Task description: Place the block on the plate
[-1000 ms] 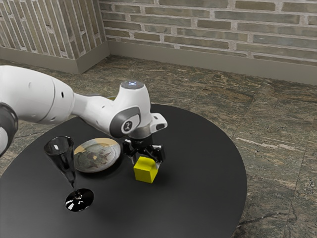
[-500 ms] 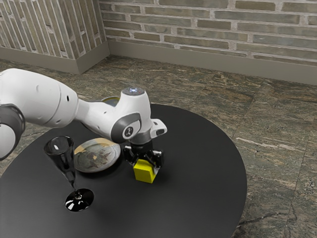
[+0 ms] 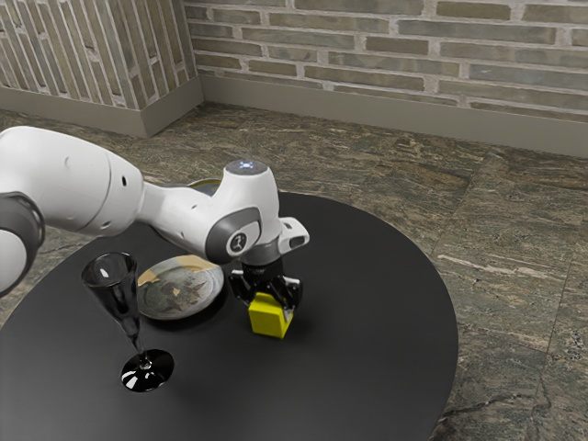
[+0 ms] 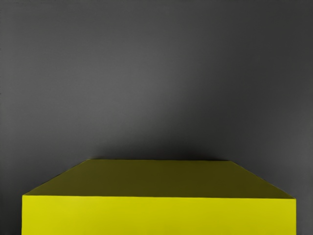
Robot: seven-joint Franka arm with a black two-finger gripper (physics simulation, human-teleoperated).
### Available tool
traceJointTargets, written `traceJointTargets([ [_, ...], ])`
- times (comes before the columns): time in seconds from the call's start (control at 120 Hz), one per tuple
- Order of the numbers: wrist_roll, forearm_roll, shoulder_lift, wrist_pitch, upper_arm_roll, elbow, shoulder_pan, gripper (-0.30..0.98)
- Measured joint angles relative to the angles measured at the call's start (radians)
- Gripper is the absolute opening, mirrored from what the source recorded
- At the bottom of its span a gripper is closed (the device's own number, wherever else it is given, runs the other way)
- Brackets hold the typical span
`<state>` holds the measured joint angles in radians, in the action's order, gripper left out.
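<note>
My gripper (image 3: 270,305) is lowered around the yellow block (image 3: 268,320), shut on it, with one finger against the face toward the exterior view's right. The other fingertip is largely hidden behind the block. In the wrist view the block (image 4: 159,215) lies large and close under my hand. The plate (image 3: 181,289), round with a patterned centre and a tan part along its rim, rests on the table just beside the gripper, toward the exterior view's left.
A dark stemmed glass (image 3: 118,299) stands in front of the plate at the exterior view's left. The round black table (image 3: 367,367) has its curved edge beyond the block, toward the exterior view's right.
My hand has come down over the block, and the fingers have drawn together onto it. The block has shifted very slightly; plate and glass stand as before.
</note>
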<state>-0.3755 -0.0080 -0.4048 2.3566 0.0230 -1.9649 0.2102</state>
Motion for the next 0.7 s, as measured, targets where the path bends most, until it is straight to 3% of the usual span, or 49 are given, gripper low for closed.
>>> traceJointTargets([
  [0.7,-0.006,0.036,0.081,-0.050,0.001,0.027,-0.028,0.42],
])
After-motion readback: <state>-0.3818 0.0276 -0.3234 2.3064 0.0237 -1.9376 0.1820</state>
